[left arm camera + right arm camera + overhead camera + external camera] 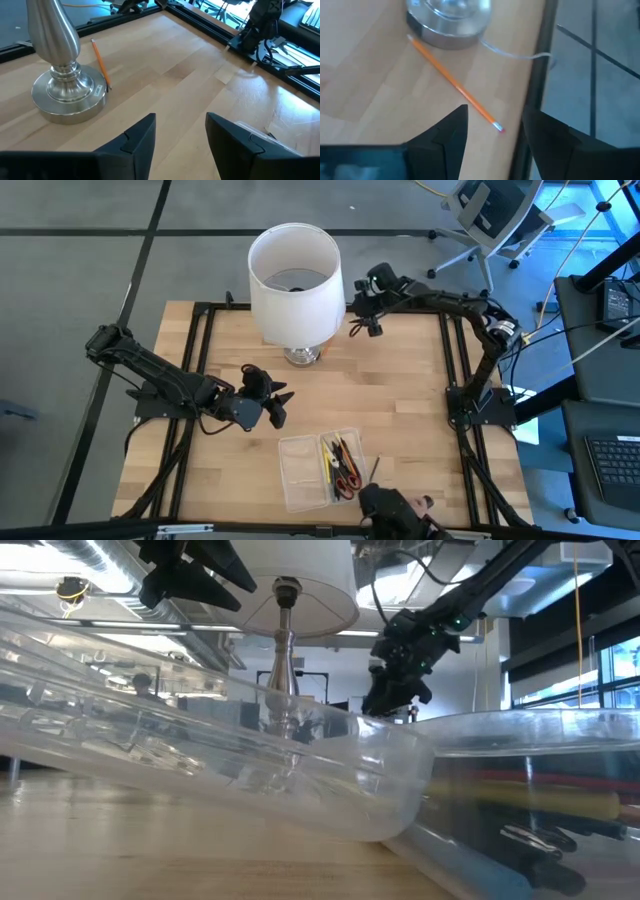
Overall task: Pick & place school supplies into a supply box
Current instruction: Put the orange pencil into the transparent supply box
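Reading the table from my remote seat, left to right:

Left arm: I see it reaching in from the table's left edge, its left gripper (276,404) hanging over bare wood just left of centre, with nothing between its fingers.
Left claw: its fingers (141,142) stand spread apart in the left wrist view, pointing over bare wood to the right of the lamp base (69,95).
Lamp: the white lampshade (293,282) stands at the back of the table, middle, on a silver foot.
Orange pencil: I find it lying on the wood with one end at the lamp base (101,64); the right wrist view shows its eraser end near the table's black edge rail (455,86).
Supply box: the clear box (300,470) sits at the front edge, right of the left gripper; its left half looks bare, I think.
Boxed supplies: pens, pencils and red-handled scissors (341,464) lie in the box's right half; the low view shows them as dark and yellow bars through the plastic.
Dark object: something black sits at the front edge just right of the box (395,508); I cannot tell what it is.
Right arm: it stretches along the back right, with the right gripper (362,317) just right of the lampshade.
Right claw: its fingers (444,137) are spread, empty, above the pencil's eraser end.
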